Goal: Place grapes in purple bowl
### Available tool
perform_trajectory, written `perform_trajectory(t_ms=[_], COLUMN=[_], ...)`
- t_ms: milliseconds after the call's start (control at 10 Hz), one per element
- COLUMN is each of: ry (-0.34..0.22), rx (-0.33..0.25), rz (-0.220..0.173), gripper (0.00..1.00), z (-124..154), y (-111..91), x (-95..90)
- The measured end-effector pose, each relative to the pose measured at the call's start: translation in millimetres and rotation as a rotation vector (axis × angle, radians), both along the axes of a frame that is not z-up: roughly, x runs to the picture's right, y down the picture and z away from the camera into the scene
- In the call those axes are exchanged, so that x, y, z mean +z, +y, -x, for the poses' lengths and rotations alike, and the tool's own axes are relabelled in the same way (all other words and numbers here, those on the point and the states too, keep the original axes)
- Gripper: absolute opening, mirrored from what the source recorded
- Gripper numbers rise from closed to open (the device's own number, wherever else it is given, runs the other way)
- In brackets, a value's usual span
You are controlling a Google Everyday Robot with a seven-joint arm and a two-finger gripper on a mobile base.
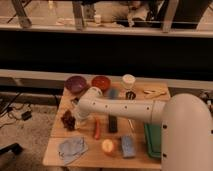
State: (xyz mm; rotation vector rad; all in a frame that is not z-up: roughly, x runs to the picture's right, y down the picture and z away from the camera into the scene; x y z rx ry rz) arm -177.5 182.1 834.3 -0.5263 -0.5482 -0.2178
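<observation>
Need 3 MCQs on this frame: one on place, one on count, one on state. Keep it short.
1. Where is the gripper?
A) beside the grapes
B) over the white cup
C) above the blue sponge

2. How many bowls stand on the table?
A) one
B) two
C) three

3. Relative to the purple bowl, the grapes are:
A) inside it
B) outside it, on the table
C) underneath it

Answers:
1 A: the gripper hangs low next to the cluster.
2 B: only the purple bowl and the orange-red bowl.
3 B: the grapes lie on the tabletop, apart from the bowl.
</observation>
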Motion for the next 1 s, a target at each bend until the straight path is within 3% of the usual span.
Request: perform_trajectory(t_ms=[300, 1000], ry=[-0.020, -0.040], rx=[-0.005, -0.008], rz=[0.010, 0.025], gripper=[0.03, 0.00], z=[7.5, 11.6], y=[4.1, 7.5], x=[0.2, 1.1])
